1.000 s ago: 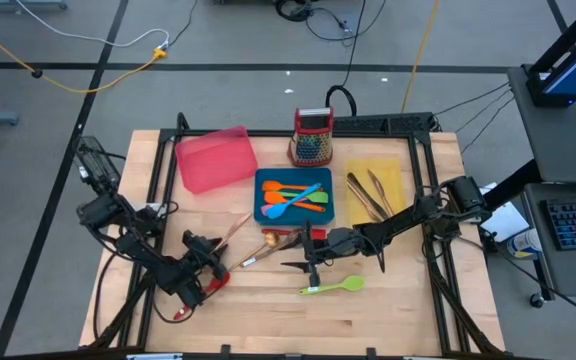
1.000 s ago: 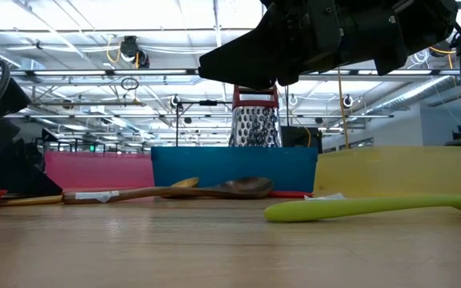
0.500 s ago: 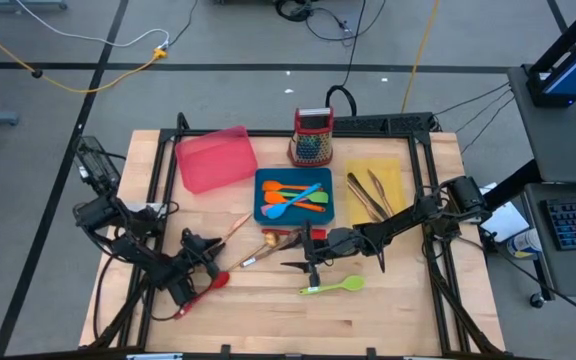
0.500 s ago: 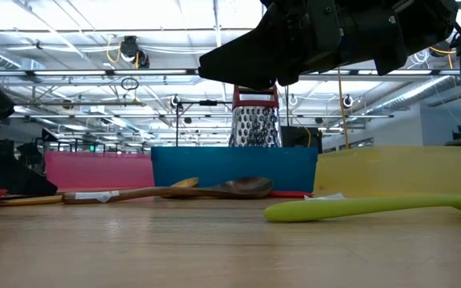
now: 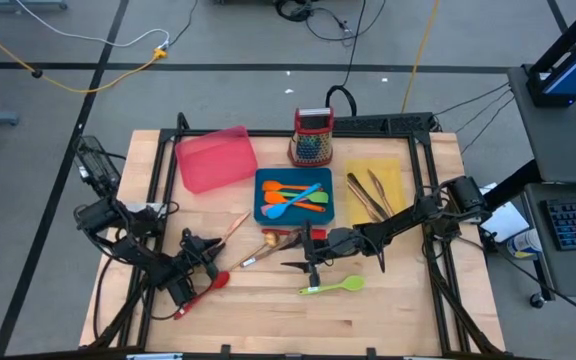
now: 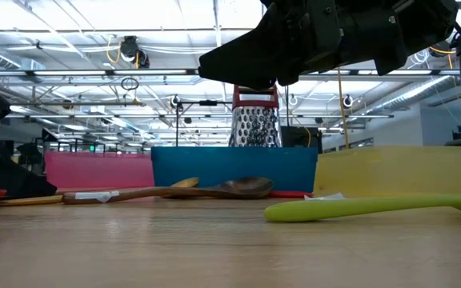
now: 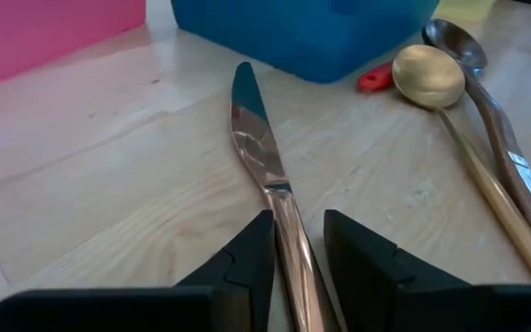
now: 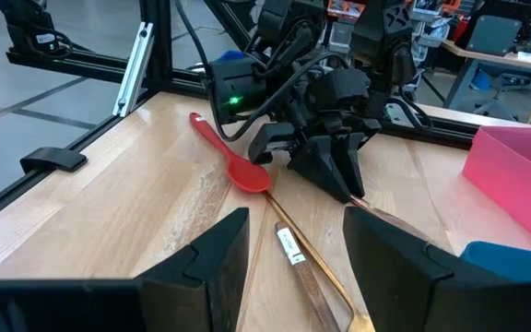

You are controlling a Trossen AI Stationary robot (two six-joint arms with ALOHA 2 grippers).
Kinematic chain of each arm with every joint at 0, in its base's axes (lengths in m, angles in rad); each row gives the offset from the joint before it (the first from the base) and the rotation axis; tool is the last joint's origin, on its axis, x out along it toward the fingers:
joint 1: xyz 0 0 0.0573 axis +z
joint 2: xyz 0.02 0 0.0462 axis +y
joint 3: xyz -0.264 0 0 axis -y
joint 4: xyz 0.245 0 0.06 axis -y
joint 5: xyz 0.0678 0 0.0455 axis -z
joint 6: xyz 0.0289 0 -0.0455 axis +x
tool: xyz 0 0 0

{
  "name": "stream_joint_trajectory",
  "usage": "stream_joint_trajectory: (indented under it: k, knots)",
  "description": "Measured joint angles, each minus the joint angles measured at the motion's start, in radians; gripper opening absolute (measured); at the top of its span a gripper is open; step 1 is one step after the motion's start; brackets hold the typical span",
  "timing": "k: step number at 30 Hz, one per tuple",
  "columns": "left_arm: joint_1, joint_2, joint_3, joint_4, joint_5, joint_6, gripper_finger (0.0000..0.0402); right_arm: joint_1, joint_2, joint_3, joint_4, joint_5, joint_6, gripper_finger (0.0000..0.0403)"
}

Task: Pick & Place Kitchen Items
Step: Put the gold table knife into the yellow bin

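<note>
A copper-toned knife [image 7: 258, 152] lies on the wooden table [image 5: 388, 310], its tip toward the blue tray [image 5: 294, 212]. My left gripper [image 5: 206, 262] is low at the near left and is part open around the knife's handle. My right gripper [image 5: 308, 262] hovers open above the table's middle with nothing between its fingers [image 8: 201, 258]. A red spoon [image 8: 233, 161] lies flat beside my left gripper. A green spoon [image 5: 333, 286] lies flat near the front. A gold spoon [image 7: 427, 76] and a wooden spoon [image 6: 190, 190] lie in front of the blue tray. My left gripper has the knife's handle [image 7: 289, 249] between its two fingers. The fingers slant down from the table's near left and lie along the knife. The knife lies flat on the table, with its blade [image 7: 247, 120] stretching away beyond the fingertips.
The blue tray holds orange and blue utensils. A pink tray [image 5: 215, 158] stands at the far left. A yellow tray [image 5: 393, 170] holding metal cutlery stands at the far right. A grater [image 5: 312, 137] stands behind the blue tray. Bare wood lies along the front edge.
My left gripper has sunk a little and tipped farther down over the knife's handle. It has turned slightly, so the red spoon beside it shows more fully. The knife and the other utensils lie where they were.
</note>
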Motion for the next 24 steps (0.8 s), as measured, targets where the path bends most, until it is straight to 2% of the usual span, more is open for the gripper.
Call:
stream_joint_trajectory:
  k: [5, 8, 15, 19, 24]
  knots:
    - [0.022, -0.029, 0.045, -0.096, 0.060, -0.010, 0.0108, -0.002, 0.000, 0.000, 0.000, 0.000, -0.012, 0.0171]
    - [0.034, -0.044, 0.068, -0.153, 0.102, -0.008, 0.0127, -0.002, 0.000, 0.000, 0.001, 0.001, -0.029, 0.0171]
    - [0.040, -0.042, 0.081, -0.164, 0.110, -0.012, 0.0175, -0.002, 0.000, 0.000, 0.000, 0.000, -0.031, 0.0171]
    - [0.040, -0.042, 0.080, -0.171, 0.116, 0.000, 0.0162, -0.002, 0.000, 0.000, 0.000, 0.000, -0.031, 0.0171]
    - [0.040, -0.042, 0.079, -0.185, 0.118, 0.002, 0.0112, -0.002, 0.000, 0.000, 0.000, 0.000, -0.031, 0.0171]
